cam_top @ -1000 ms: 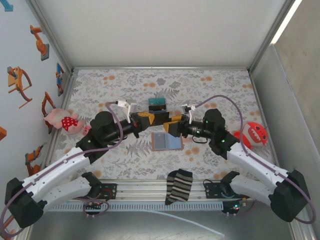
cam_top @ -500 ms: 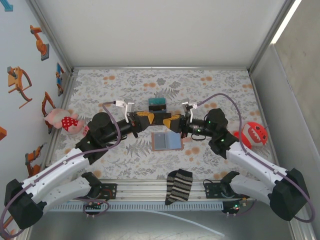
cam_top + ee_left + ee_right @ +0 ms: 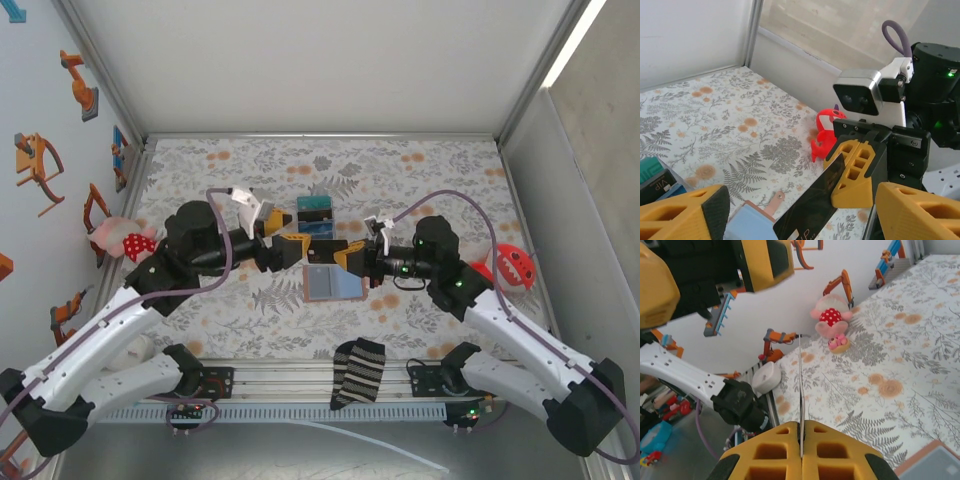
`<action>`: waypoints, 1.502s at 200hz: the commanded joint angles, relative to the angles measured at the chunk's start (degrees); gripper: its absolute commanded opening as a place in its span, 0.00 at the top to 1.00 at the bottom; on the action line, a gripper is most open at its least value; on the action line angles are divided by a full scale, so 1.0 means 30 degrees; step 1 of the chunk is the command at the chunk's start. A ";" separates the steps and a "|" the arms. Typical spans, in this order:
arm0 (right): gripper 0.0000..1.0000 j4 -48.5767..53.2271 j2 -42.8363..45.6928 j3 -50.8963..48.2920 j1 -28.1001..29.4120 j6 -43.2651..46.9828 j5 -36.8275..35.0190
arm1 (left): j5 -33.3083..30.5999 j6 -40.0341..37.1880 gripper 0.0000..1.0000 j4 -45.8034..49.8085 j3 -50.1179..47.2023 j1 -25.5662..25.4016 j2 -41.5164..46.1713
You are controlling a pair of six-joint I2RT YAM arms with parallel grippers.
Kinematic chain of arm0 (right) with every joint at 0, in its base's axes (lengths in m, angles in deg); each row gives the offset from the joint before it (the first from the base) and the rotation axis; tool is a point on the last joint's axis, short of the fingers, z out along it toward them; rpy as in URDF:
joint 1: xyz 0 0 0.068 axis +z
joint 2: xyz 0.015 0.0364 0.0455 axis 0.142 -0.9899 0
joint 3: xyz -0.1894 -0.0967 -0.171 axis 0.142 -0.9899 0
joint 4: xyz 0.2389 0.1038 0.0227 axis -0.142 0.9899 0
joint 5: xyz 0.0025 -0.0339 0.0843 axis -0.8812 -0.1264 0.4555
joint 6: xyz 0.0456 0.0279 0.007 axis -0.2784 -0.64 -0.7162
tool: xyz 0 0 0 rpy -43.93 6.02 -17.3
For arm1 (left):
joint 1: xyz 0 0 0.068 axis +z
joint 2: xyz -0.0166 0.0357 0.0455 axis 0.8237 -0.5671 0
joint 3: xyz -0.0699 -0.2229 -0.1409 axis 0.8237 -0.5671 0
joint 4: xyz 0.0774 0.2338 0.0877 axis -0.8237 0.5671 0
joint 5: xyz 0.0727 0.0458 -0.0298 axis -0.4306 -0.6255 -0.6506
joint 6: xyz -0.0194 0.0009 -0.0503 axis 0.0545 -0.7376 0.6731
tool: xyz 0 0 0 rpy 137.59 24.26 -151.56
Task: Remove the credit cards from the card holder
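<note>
The tan card holder (image 3: 330,283) lies open on the flowered table, light-blue inside up, and its blue half (image 3: 747,222) and tab are in the left wrist view. Above it my right gripper (image 3: 347,258) is shut on a dark credit card (image 3: 812,205), seen edge-on (image 3: 801,385) between its yellow fingers (image 3: 765,455). My left gripper (image 3: 298,248) faces it, open. Its fingers (image 3: 680,215) stand wide on either side of the card's free end without touching it.
A blue-teal-black boxy object (image 3: 315,212) sits just behind the grippers. A red toy (image 3: 512,268) lies at the right, a pink plush (image 3: 125,242) at the left wall, and a striped sock (image 3: 358,372) at the near edge.
The right gripper shut on the card while the left gripper opened and let it go. The left arm drew back slightly to the left.
</note>
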 commanded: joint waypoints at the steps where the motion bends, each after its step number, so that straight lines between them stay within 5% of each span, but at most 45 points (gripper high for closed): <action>1: 1.00 0.2498 0.0015 0.1023 -0.0013 0.1845 0.0579 | 0.1765 -0.2941 0.29 0.3445 0.1382 0.0082 -0.1431; 91: 1.00 0.2486 -0.0348 0.1012 -0.0011 0.2063 0.2043 | 0.6744 -0.6386 0.60 0.6438 0.4454 0.0033 -0.6491; 149: 1.00 0.2500 -0.0350 0.1046 -0.0011 0.2200 0.2010 | 0.7084 -0.7115 0.75 0.6739 0.3954 0.0032 -0.6649; 183: 1.00 0.2471 -0.0419 0.1041 -0.0011 0.2248 0.1894 | 0.7082 -0.7131 1.00 0.6783 0.3590 0.0089 -0.6495; 197: 1.00 0.2514 -0.0426 0.1041 -0.0026 0.2246 0.1640 | 0.7083 -0.7175 1.00 0.6783 0.3620 0.0093 -0.6505; 252: 0.59 0.4173 -0.0141 0.1329 -0.0033 0.2557 -0.1193 | 0.4375 -0.7906 1.00 0.6403 0.3670 0.0406 -0.6521; 300: 0.50 0.5543 0.0007 0.1685 -0.0029 0.2546 -0.4100 | 0.0724 -0.6908 1.00 0.5829 0.4225 0.1170 -0.7027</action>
